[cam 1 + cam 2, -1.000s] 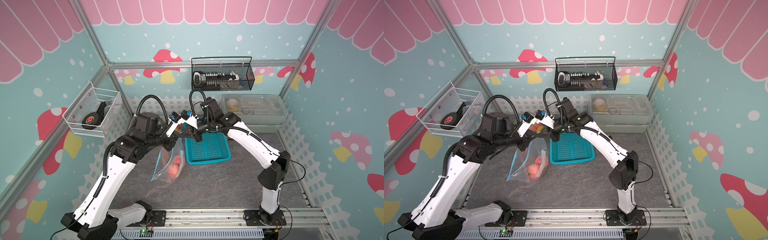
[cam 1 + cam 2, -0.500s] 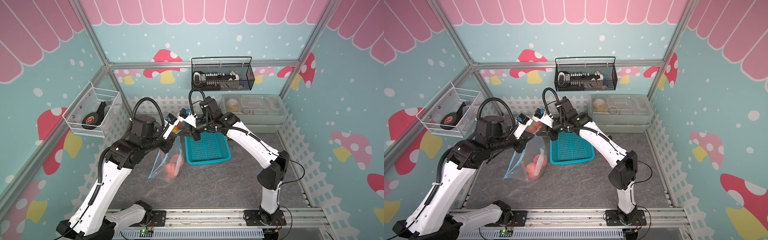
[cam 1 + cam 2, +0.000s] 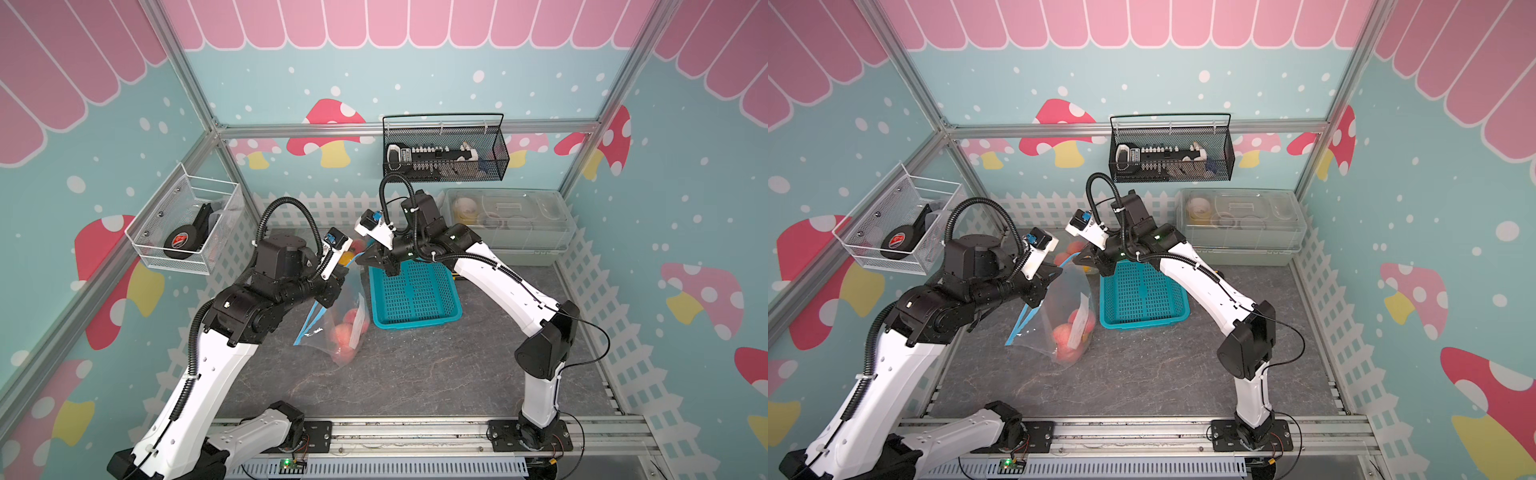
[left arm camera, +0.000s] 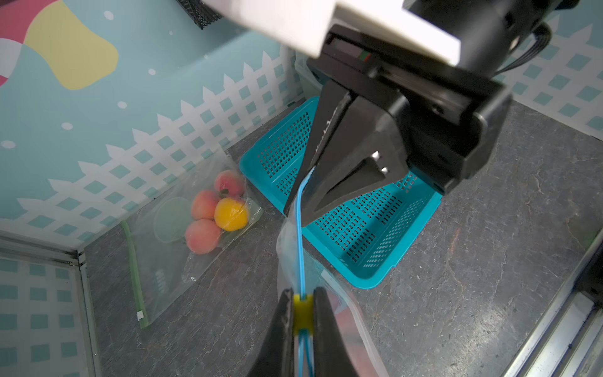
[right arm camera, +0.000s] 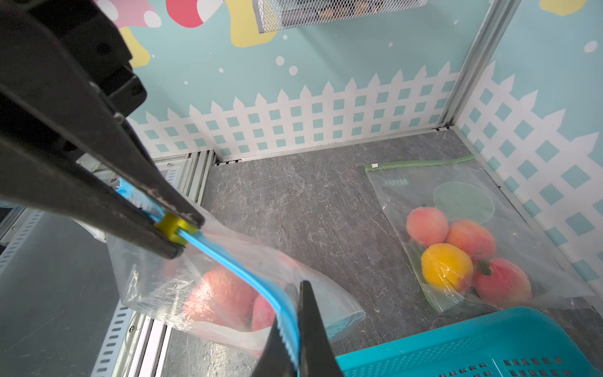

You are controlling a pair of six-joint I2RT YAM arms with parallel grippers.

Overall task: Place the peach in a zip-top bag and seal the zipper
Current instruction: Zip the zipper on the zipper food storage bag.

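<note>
Pinching end: left gripper [image 4: 304,295] clamped snug on chunky yellow slider [image 4: 302,311]
Bag: crinkly clear zip-top bag [image 3: 318,322], top stretched between both grippers, round pink peach [image 3: 341,334] inside
Other end: right gripper [image 5: 291,321] nipped shut on blue zipper track [image 5: 235,267]
Behind: teal perforated plastic basket [image 3: 415,299]

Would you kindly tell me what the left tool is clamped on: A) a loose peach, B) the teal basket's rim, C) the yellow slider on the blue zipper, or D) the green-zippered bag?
C: the left wrist view shows the left tool shut on the yellow slider riding the blue zipper.
</note>
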